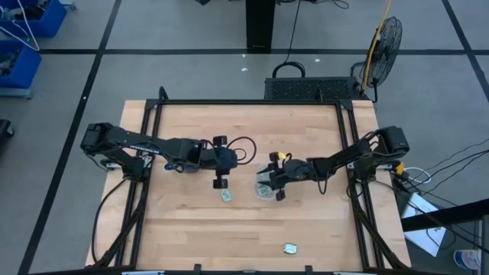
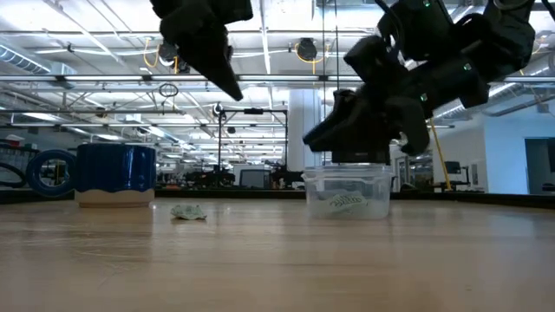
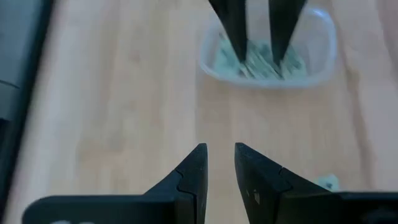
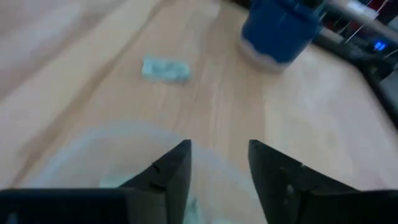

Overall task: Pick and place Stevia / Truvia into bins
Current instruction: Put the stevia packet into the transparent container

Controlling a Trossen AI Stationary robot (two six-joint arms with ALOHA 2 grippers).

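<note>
A clear plastic tub (image 2: 347, 192) stands on the table near its middle and holds several pale green and white packets (image 3: 261, 61). My right gripper (image 4: 217, 158) is open and empty just above the tub (image 1: 264, 188). It also shows in the left wrist view (image 3: 258, 28). My left gripper (image 3: 219, 163) is open by a narrow gap and empty. It hangs above the table to the tub's left (image 1: 229, 161). One packet (image 1: 226, 195) lies flat on the table left of the tub. Another packet (image 1: 290, 248) lies near the table's near edge.
A dark blue mug (image 2: 115, 173) stands on the table left of the tub, beyond the loose packet (image 4: 165, 68) as the right wrist view shows it (image 4: 280, 28). Bare wood lies between the tub and the near edge. A black frame (image 1: 252, 102) rims the table.
</note>
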